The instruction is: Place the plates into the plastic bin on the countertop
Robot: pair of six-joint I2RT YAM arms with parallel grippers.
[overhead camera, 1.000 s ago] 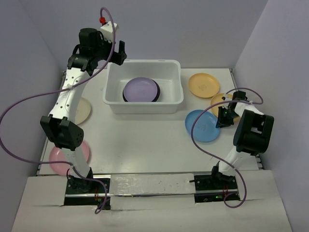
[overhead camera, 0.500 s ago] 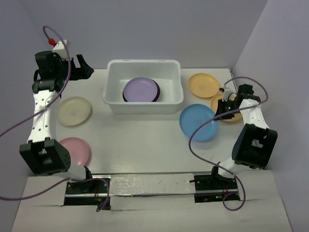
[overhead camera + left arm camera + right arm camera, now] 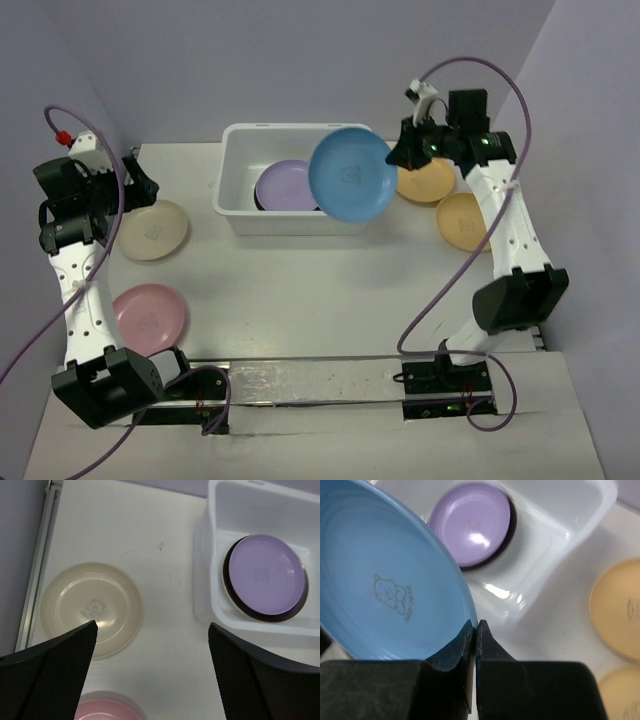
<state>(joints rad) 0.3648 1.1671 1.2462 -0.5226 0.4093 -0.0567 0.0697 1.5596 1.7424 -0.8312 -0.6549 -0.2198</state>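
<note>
My right gripper (image 3: 400,152) (image 3: 475,628) is shut on the rim of the blue plate (image 3: 352,174) (image 3: 385,585) and holds it tilted in the air over the right end of the white plastic bin (image 3: 238,205) (image 3: 560,520). In the bin a lavender plate (image 3: 292,185) (image 3: 265,575) (image 3: 470,522) lies on a dark plate (image 3: 231,597). My left gripper (image 3: 135,178) (image 3: 152,645) is open and empty, high above the countertop between the cream plate (image 3: 152,230) (image 3: 91,607) and the bin (image 3: 210,605). The pink plate (image 3: 148,312) (image 3: 107,711) lies near the left front.
Two yellow-orange plates (image 3: 425,180) (image 3: 463,220) lie on the countertop right of the bin; they also show in the right wrist view (image 3: 620,607) (image 3: 622,695). Pale lilac walls (image 3: 350,60) close in the back and sides. A metal rail (image 3: 37,565) runs along the left edge.
</note>
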